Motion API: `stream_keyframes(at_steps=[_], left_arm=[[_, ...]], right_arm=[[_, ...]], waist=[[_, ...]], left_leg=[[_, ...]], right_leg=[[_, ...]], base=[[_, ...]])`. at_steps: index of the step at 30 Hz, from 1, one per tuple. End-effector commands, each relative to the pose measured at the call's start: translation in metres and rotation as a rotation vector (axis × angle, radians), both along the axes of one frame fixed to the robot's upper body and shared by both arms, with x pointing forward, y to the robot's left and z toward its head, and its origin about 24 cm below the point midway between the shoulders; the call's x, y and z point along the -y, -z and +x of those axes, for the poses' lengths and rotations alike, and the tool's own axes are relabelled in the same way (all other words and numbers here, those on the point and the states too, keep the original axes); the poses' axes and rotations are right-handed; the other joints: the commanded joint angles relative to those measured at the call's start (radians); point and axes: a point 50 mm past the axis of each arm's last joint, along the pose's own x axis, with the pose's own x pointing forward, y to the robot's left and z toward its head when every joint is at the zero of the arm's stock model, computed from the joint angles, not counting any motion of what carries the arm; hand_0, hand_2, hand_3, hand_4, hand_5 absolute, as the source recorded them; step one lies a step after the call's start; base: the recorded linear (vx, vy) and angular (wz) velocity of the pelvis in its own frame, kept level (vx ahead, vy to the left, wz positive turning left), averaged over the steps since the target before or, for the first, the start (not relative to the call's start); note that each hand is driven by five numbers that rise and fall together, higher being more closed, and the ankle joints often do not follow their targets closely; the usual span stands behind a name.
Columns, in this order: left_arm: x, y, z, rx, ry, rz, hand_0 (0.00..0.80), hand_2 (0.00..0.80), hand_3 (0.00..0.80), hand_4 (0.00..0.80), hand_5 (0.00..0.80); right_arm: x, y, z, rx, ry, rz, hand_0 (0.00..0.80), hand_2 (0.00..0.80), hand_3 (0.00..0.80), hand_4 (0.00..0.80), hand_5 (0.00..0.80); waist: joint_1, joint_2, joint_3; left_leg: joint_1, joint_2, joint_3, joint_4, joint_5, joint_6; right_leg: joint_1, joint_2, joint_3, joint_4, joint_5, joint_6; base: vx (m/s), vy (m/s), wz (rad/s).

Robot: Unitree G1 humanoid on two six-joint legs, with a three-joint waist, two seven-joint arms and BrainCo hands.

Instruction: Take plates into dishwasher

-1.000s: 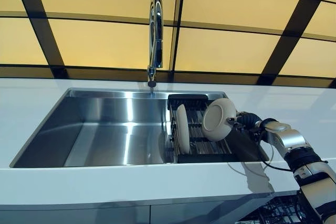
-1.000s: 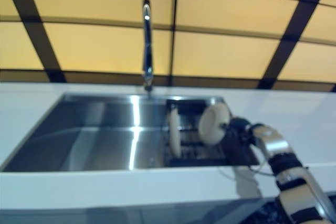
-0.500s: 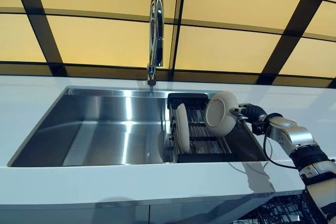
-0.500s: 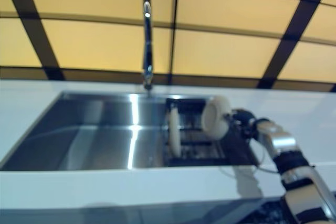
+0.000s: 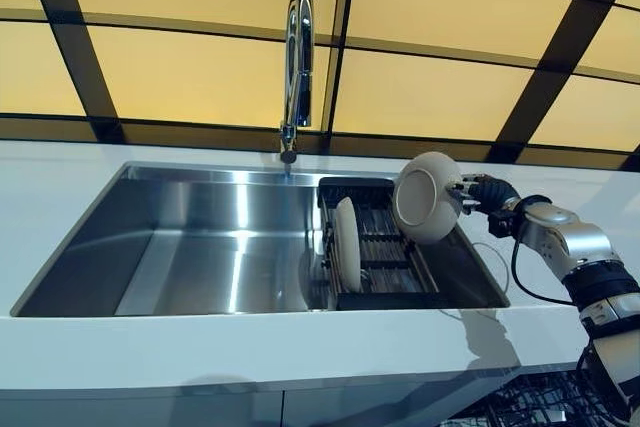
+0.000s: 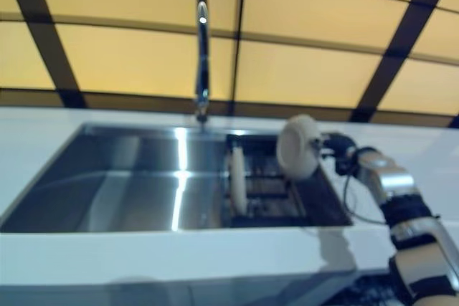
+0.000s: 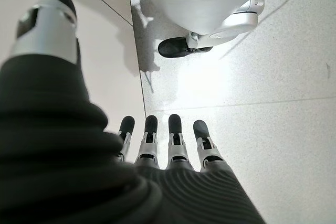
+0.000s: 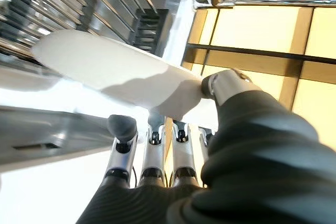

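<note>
Right hand (image 5: pixel 487 192): fingers pinch white plate (image 5: pixel 425 197), held above rack (image 5: pixel 385 272).
Second plate (image 5: pixel 347 244): upright in rack, inside sink (image 5: pixel 200 247).
Left hand (image 7: pixel 168 150): fingers straight, empty.

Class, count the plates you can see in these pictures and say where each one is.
2. One plate stands upright in the rack in the sink; the other plate is pinched by the right hand above it. None seems hidden.

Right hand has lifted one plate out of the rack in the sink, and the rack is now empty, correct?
Not quite. The right hand does hold a plate lifted above the rack in the sink, but the rack is not empty: a second plate stands on edge in it, as the left eye view shows.
</note>
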Motion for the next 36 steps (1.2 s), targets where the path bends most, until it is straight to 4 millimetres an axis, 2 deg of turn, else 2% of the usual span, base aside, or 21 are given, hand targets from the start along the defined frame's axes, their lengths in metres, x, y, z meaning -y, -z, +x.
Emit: stream_keyframes(at_steps=[1,10,11,21,28,29,31,33,36], left_arm=[[-0.002,0.000,0.002,-0.037,0.023,0.030,0.000,0.000,0.000,0.000,0.000],[-0.004,0.000,0.001,-0.035,0.005,0.031,0.000,0.000,0.000,0.000,0.000],[-0.005,-0.001,0.000,-0.035,0.004,0.035,0.000,0.000,0.000,0.000,0.000],[-0.008,-0.003,0.005,-0.014,-0.015,0.040,0.000,0.000,0.000,0.000,0.000],[-0.011,-0.004,0.006,-0.023,0.019,0.049,0.000,0.000,0.000,0.000,0.000],[-0.013,-0.004,0.004,-0.033,0.034,0.053,0.000,0.000,0.000,0.000,0.000],[-0.014,-0.005,0.004,-0.038,0.039,0.060,0.000,0.000,0.000,0.000,0.000],[-0.017,-0.006,0.004,-0.036,0.027,0.065,0.000,0.000,0.000,0.000,0.000],[-0.020,-0.008,0.008,-0.030,-0.006,0.066,0.000,0.000,0.000,0.000,0.000]], right_arm=[[0.014,-0.070,0.002,0.219,0.048,-0.070,0.800,0.800,0.800,0.800,0.800],[0.034,-0.086,-0.006,0.225,0.101,-0.150,0.800,0.800,0.800,0.800,0.800],[0.041,-0.089,-0.010,0.228,0.124,-0.167,0.800,0.800,0.800,0.800,0.800],[0.068,-0.105,-0.027,0.223,0.201,-0.233,0.800,0.800,0.800,0.800,0.800],[0.081,-0.097,-0.039,0.205,0.241,-0.235,0.800,0.800,0.800,0.800,0.800],[0.086,-0.094,-0.043,0.199,0.257,-0.239,0.800,0.800,0.800,0.800,0.800],[0.087,-0.094,-0.045,0.210,0.264,-0.236,0.800,0.800,0.800,0.800,0.800],[0.085,-0.095,-0.045,0.222,0.256,-0.229,0.800,0.800,0.800,0.800,0.800],[0.083,-0.099,-0.047,0.241,0.253,-0.225,0.800,0.800,0.800,0.800,0.800]], waist=[[0.014,-0.009,-0.044],[0.000,-0.016,-0.045],[-0.005,-0.019,-0.044],[-0.041,-0.021,-0.039],[-0.068,-0.021,-0.030],[-0.080,-0.025,-0.026],[-0.088,-0.026,-0.020],[-0.091,-0.021,-0.013],[-0.091,-0.010,-0.010]], left_leg=[[0.038,0.017,0.017,0.006,-0.040,-0.016],[0.039,0.019,0.027,0.005,-0.040,-0.013],[0.037,0.019,0.031,0.006,-0.041,-0.011],[0.037,0.021,0.053,0.006,-0.045,-0.003],[0.032,0.015,0.058,0.006,-0.047,0.006],[0.038,0.013,0.062,0.008,-0.050,0.005],[0.045,0.017,0.073,0.007,-0.054,0.002],[0.043,0.030,0.100,0.008,-0.048,0.003],[0.023,0.051,0.152,0.016,-0.026,0.012]], right_leg=[[0.013,-0.034,-0.049,0.035,0.014,0.037],[0.002,-0.033,-0.037,0.042,0.020,0.041],[-0.002,-0.034,-0.032,0.046,0.021,0.044],[-0.034,-0.040,-0.001,0.072,0.032,0.062],[-0.065,-0.049,0.028,0.096,0.047,0.080],[-0.082,-0.058,0.041,0.087,0.077,0.094],[-0.103,-0.066,0.046,0.090,0.103,0.110],[-0.117,-0.068,0.030,0.131,0.103,0.118],[-0.118,-0.059,-0.003,0.217,0.070,0.108]], base=[[0.000,0.000,0.00],[-0.001,0.022,-0.02],[-0.014,0.020,-0.06],[-0.021,0.044,-0.10],[-0.002,0.040,-0.12],[0.019,-0.004,-0.18],[-0.005,-0.017,-0.16],[-0.100,-0.025,-0.32],[-0.181,-0.003,-0.60]])
